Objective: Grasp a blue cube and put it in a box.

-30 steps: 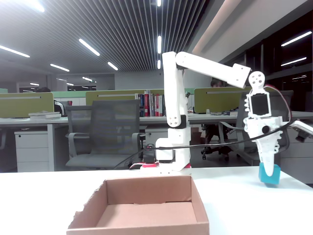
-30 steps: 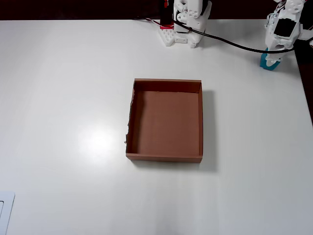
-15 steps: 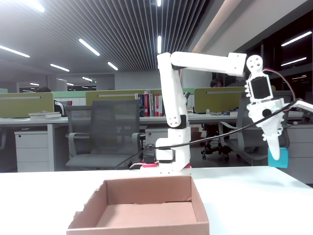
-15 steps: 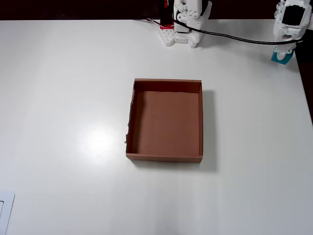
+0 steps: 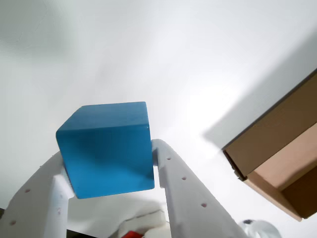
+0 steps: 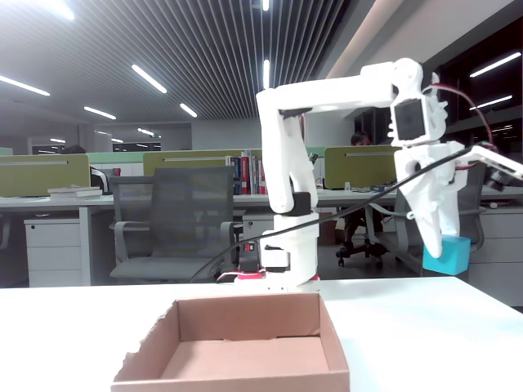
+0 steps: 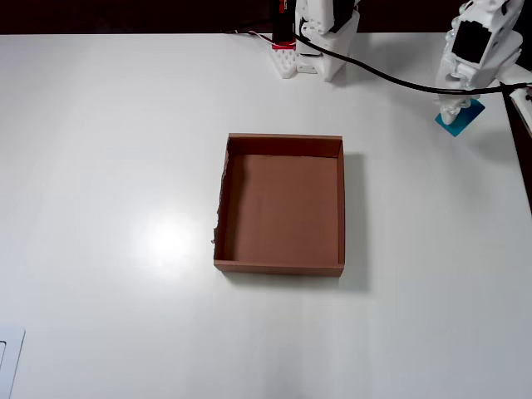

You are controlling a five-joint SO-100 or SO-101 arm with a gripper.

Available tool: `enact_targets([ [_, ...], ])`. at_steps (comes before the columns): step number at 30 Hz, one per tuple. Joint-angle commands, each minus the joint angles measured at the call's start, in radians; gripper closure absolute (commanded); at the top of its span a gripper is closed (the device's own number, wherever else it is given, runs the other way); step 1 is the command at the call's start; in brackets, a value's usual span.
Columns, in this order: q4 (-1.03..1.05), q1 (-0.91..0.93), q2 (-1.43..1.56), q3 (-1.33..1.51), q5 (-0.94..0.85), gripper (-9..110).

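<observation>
The blue cube (image 5: 106,148) sits between my two white fingers (image 5: 181,188) in the wrist view. My gripper (image 5: 108,154) is shut on it and holds it clear of the white table. In the fixed view the gripper (image 6: 435,247) hangs at the right with the cube (image 6: 449,256) at its tip, a little above table height. From overhead the gripper (image 7: 454,106) and cube (image 7: 460,120) are at the far right. The brown cardboard box (image 7: 283,145) lies open and empty mid-table, its left wall ragged. It also shows in the fixed view (image 6: 245,318) and the wrist view (image 5: 277,134).
The arm's base (image 7: 312,50) stands at the table's back edge, and a black cable (image 7: 391,79) runs from it to the gripper. The table's right edge (image 7: 522,133) is close to the cube. A white object (image 7: 8,357) lies at the front left corner.
</observation>
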Motion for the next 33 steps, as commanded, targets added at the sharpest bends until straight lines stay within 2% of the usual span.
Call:
enact_targets([
  [1, 0.04, 0.087, 0.087, -0.069, 0.011, 89],
  [22, 0.23, 0.675, 0.192, -0.163, 0.097, 89],
  [33, 0.232, 0.93, 0.195, -0.164, 0.097, 88],
])
